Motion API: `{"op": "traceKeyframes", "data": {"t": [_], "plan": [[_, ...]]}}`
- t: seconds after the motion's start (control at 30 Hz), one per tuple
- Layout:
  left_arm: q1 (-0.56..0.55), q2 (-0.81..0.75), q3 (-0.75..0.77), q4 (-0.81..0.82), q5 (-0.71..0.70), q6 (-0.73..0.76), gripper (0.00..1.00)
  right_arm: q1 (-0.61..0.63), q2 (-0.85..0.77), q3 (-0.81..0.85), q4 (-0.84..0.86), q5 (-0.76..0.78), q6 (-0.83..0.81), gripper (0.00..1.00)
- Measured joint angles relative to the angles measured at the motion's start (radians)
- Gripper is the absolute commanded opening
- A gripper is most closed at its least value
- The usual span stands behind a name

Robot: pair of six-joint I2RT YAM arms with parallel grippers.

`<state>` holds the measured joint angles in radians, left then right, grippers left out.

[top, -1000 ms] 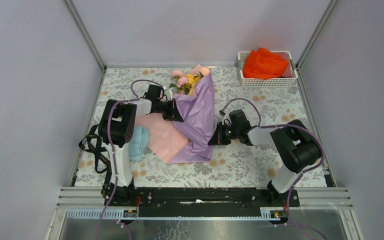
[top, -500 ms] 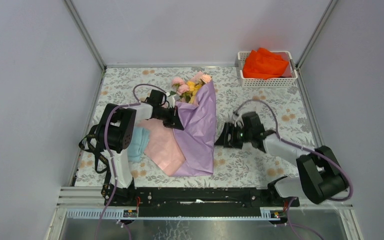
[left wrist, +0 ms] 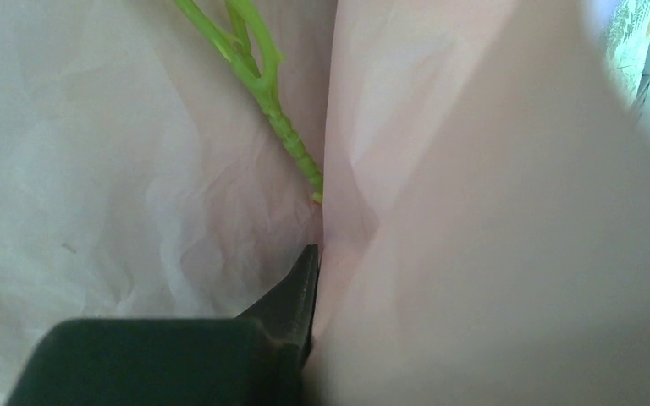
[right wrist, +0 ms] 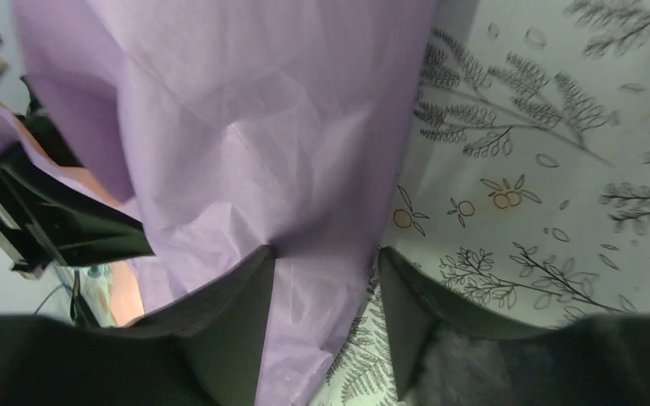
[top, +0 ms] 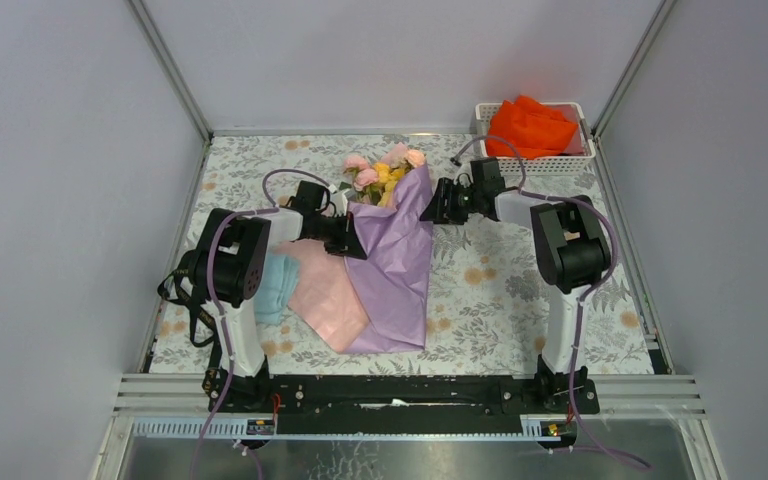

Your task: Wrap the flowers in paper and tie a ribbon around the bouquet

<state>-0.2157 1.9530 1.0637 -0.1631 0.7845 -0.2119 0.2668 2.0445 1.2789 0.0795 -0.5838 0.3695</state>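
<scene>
seemingly the wrapping step is in hand, not the tying. from above, the paper lies mid-table with its lilac face folded up over the flowers, whose heads poke out at the far end. a pink flap spreads left across the table, beside a blue cloth. the left gripper sits at the fold's left edge, by the look of it pinched on the paper. the right gripper is at the fold's far right edge, near the flower heads. no ribbon shows in this view, so i cannot tell where it lies.

left wrist view: one black finger presses into a crease of pink paper, and a green stem runs down to that crease. the other finger is hidden behind the sheet, so the clamp is judged more than seen.

right wrist view: both fingers stand apart, released, with the lilac edge lying between them and nothing squeezed. the next move, i judge, is to close on that edge and draw it across the stems to tighten the cone while the left holds its side. the thin sheet could tear or slide out. the stems are covered in this view.
</scene>
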Motion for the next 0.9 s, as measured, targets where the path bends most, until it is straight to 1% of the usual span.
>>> {"op": "traceKeyframes", "data": {"t": [0.07, 0.13, 0.2, 0.23, 0.27, 0.33, 0.37, 0.43, 0.5, 0.53, 0.57, 0.63, 0.67, 0.77, 0.9], "plan": [[0.001, 0.000, 0.000, 0.002, 0.004, 0.000, 0.29, 0.000, 0.036, 0.000, 0.000, -0.041, -0.002, 0.31], [0.004, 0.000, 0.000, 0.004, 0.011, 0.004, 0.40, 0.000, 0.056, -0.002, 0.004, -0.064, -0.003, 0.21], [0.013, -0.006, 0.001, 0.004, 0.023, 0.008, 0.48, 0.000, 0.058, -0.013, 0.015, -0.074, 0.000, 0.17], [0.022, -0.014, 0.002, 0.004, 0.021, 0.012, 0.51, 0.000, 0.058, -0.018, 0.022, -0.079, 0.000, 0.15], [0.031, -0.021, 0.003, 0.004, 0.018, 0.020, 0.57, 0.000, 0.058, -0.025, 0.029, -0.084, 0.000, 0.14], [0.060, -0.036, 0.012, 0.003, 0.006, 0.029, 0.64, 0.000, 0.058, -0.037, 0.035, -0.092, 0.000, 0.12], [0.075, -0.042, 0.021, 0.005, 0.003, 0.031, 0.67, 0.000, 0.058, -0.043, 0.037, -0.092, -0.001, 0.11], [0.100, -0.051, 0.041, 0.019, 0.002, 0.031, 0.67, 0.000, 0.058, -0.050, 0.038, -0.093, -0.003, 0.10], [0.115, -0.051, 0.060, 0.047, 0.004, 0.022, 0.64, 0.000, 0.058, -0.050, 0.037, -0.094, -0.007, 0.09], [0.118, -0.050, 0.069, 0.060, 0.006, 0.015, 0.58, 0.000, 0.057, -0.050, 0.037, -0.094, -0.008, 0.08], [0.118, -0.048, 0.082, 0.066, 0.013, 0.006, 0.46, 0.000, 0.057, -0.050, 0.037, -0.094, -0.010, 0.07], [0.118, -0.032, 0.113, 0.079, 0.028, -0.013, 0.08, 0.000, 0.056, -0.050, 0.035, -0.093, -0.014, 0.06], [0.119, -0.024, 0.122, 0.088, 0.036, -0.029, 0.00, 0.000, 0.054, -0.050, 0.033, -0.092, -0.017, 0.05], [0.121, -0.008, 0.127, 0.114, 0.068, -0.053, 0.00, 0.000, 0.045, -0.050, 0.016, -0.088, -0.027, 0.01], [0.134, -0.007, 0.112, 0.126, 0.050, -0.071, 0.00, -0.012, 0.019, -0.064, 0.001, -0.073, -0.032, 0.00]]}}
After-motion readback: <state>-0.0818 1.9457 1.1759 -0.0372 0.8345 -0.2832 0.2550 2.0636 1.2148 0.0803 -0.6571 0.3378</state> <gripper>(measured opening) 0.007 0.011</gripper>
